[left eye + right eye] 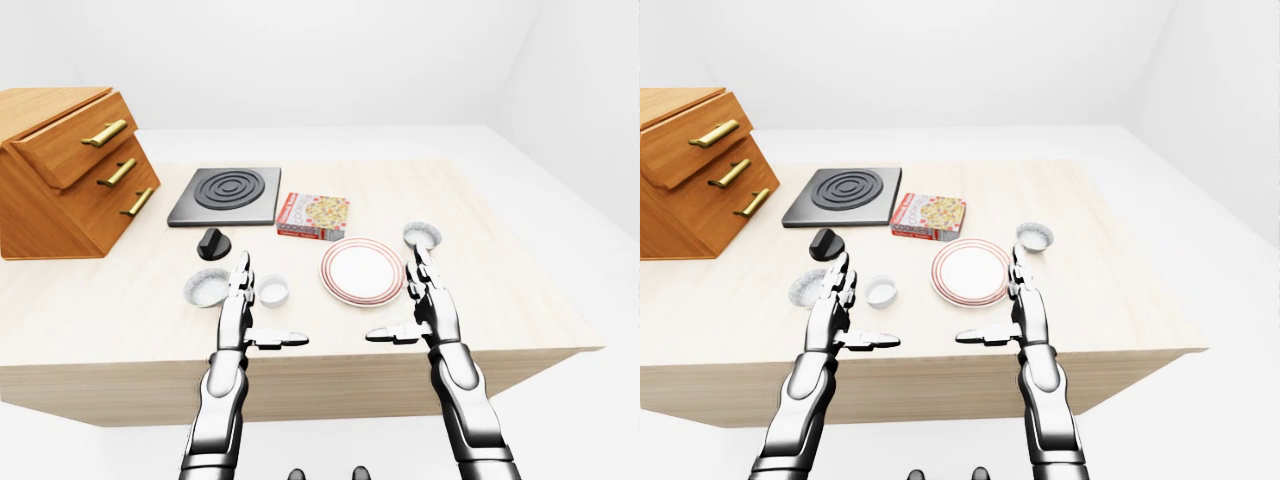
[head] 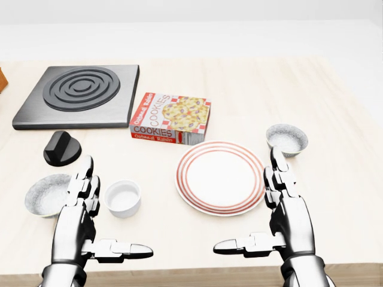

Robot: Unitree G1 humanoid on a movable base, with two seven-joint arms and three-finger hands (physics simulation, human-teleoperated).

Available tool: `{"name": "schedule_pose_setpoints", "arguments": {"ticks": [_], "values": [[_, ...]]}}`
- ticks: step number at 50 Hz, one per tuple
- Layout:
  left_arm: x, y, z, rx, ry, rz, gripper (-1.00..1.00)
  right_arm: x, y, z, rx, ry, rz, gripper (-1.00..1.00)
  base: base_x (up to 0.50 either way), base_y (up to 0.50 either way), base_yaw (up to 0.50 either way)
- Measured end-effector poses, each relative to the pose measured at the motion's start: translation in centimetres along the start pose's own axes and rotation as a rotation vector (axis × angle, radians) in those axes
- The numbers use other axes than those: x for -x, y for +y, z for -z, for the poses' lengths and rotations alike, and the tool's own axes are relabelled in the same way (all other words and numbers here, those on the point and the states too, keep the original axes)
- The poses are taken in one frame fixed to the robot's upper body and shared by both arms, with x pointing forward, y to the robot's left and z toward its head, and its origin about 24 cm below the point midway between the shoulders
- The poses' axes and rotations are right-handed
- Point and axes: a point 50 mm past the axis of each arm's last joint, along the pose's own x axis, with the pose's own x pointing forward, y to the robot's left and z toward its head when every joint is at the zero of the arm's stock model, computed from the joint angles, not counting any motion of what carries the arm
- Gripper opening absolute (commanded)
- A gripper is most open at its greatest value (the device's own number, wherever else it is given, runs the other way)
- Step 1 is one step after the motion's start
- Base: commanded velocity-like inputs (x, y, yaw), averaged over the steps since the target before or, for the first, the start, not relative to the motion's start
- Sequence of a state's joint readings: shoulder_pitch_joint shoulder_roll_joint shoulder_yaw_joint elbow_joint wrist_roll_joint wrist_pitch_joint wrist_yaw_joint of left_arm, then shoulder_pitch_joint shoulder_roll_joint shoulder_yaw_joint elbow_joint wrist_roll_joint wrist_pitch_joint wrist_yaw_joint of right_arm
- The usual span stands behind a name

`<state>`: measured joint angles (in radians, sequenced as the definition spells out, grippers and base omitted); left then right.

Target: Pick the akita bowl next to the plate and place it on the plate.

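Note:
A white plate with red rings (image 2: 220, 177) lies on the light wood table (image 2: 335, 179). A grey speckled akita bowl (image 2: 287, 139) stands just off the plate's upper right edge. A second grey speckled bowl (image 2: 46, 194) sits far to the left. My right hand (image 2: 246, 199) hovers open at the plate's right edge, fingers pointing up toward the near bowl, thumb stretched left, holding nothing. My left hand (image 2: 115, 210) is open too, between the left bowl and a small white cup (image 2: 122, 198).
A cookie box (image 2: 171, 118) lies above the plate, a black stove plate (image 2: 79, 94) at upper left with a black knob (image 2: 61, 148) below it. A wooden drawer cabinet (image 1: 62, 170) stands at the table's left. The table edge runs along the bottom.

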<state>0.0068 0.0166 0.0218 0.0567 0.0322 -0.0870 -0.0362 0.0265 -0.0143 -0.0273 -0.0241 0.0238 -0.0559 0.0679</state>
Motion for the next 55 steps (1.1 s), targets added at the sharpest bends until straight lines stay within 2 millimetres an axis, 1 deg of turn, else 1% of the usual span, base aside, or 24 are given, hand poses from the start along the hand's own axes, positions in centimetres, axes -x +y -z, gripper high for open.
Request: {"name": "schedule_pose_setpoints", "arguments": {"ticks": [26, 29, 45, 55], "values": [[-0.03, -0.14, 0.14, 0.002, 0.006, 0.003, 1.00, 0.01, 0.12, 0.29, 0.009, 0.003, -0.005, 1.00, 0.00, -0.48, 0.00], [-0.04, -0.27, 0.13, 0.006, 0.006, 0.005, 1.00, 0.03, 0.02, 0.31, 0.018, 0.002, -0.003, 1.00, 0.00, 0.00, 0.00], [-0.20, 0.06, 0.05, 0.014, 0.002, -0.011, 1.00, 0.36, 0.81, 0.26, 0.058, -0.004, -0.041, 1.00, 0.00, 0.00, 0.00], [-0.19, 0.13, -0.03, 0.017, 0.000, -0.016, 1.00, 0.57, 0.99, 0.27, 0.071, -0.004, -0.056, 1.00, 0.24, 0.00, 0.00]]}}
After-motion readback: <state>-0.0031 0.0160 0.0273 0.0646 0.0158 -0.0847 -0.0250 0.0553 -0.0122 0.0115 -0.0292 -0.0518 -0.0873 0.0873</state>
